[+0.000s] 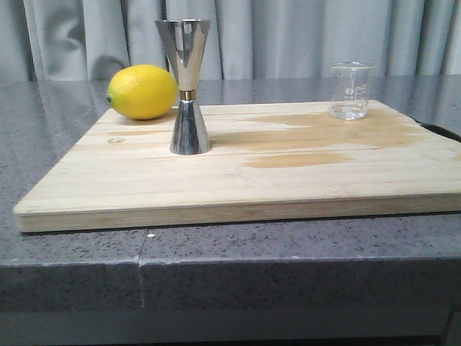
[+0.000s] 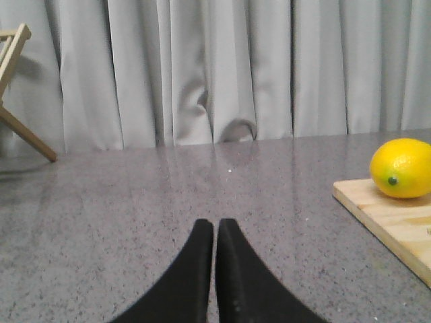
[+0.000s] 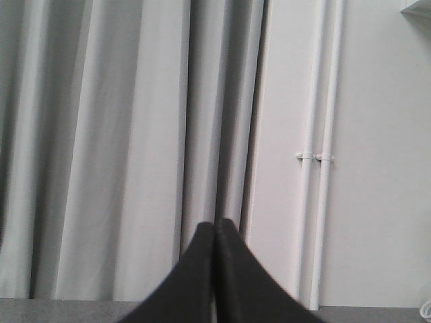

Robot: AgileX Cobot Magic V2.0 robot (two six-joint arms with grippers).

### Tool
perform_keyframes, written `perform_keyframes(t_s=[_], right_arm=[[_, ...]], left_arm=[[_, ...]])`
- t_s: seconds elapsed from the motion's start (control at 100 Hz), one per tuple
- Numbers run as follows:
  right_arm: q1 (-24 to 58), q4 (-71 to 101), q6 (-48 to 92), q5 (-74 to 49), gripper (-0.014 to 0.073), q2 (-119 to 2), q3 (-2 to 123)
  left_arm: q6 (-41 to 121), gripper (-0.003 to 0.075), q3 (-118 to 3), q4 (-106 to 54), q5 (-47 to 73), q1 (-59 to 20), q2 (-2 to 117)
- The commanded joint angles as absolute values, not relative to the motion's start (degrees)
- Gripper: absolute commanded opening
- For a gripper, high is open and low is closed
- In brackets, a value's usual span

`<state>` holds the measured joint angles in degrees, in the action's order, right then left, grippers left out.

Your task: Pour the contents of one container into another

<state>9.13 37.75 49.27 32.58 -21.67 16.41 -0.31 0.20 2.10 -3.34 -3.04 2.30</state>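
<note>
Your arms are out of the front view; both the left gripper (image 2: 215, 232) and right gripper (image 3: 215, 232) are clenched, empty; the beaker (image 1: 351, 91) stands at the wooden board's (image 1: 302, 187) far right corner, the jigger (image 1: 189, 86) left of centre beside a lemon (image 1: 142, 91); grey counter (image 1: 43, 137), curtains (image 1: 302, 36) behind.

1. Scene is lit evenly and softly; only short, faint shadows are seen under the jigger (image 1: 189, 86) and lemon (image 1: 142, 91).
2. Curtain reflections are carried on the jigger; dull glare is seen on the grey countertop (image 1: 50, 137).
3. Wrist-view fingertips (image 2: 202, 235) are slightly blurred.
</note>
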Motion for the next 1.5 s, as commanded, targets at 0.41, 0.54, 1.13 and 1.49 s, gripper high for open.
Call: perform_keyframes(t_s=[0.41,0.54,1.13,1.49], right_arm=[[8.9,36.3,49.8,35.3,-0.0075,-22.0,17.9],[8.9,36.3,49.8,35.3,-0.0075,-22.0,17.9],[8.9,36.3,49.8,35.3,-0.0075,-22.0,17.9],[8.9,5.1,16.3,34.7,-0.0075,-20.1,13.0]], left_arm=[[-0.9,-0.0019,2.2,-0.6,-0.7,-3.0,-1.1],[-0.9,-0.0019,2.2,-0.6,-0.7,-3.0,-1.1],[-0.9,-0.0019,2.2,-0.6,-0.7,-3.0,-1.1],[-0.9,-0.0019,2.2,-0.6,-0.7,-3.0,-1.1]])
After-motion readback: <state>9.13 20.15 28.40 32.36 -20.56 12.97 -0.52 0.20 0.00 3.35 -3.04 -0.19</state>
